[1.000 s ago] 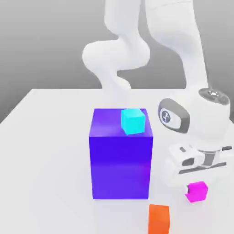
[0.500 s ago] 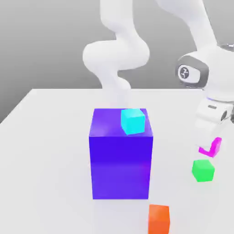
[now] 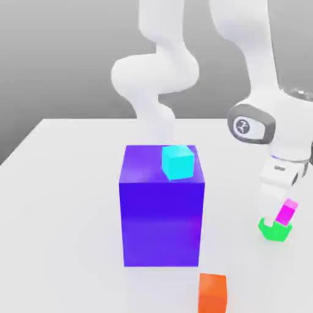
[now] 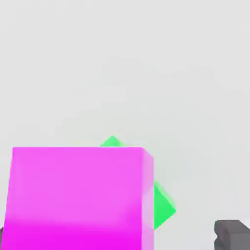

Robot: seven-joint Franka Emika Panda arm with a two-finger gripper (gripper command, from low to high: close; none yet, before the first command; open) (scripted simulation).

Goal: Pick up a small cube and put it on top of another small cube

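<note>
Stacking looks nearly done: the pink cube (image 3: 287, 212) sits on the green cube (image 3: 273, 230) near the exterior view's right edge of the table (image 3: 61, 183). The hand (image 3: 282, 205) stands wide around it, gripping nothing, so what's left is probably lifting clear.

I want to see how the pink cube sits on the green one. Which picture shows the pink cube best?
The hand view: the pink cube looms large there, with the green cube peeking out beneath it. In the exterior view the pink cube is just a small sliver beside the gripper, sitting on the green cube.
</note>
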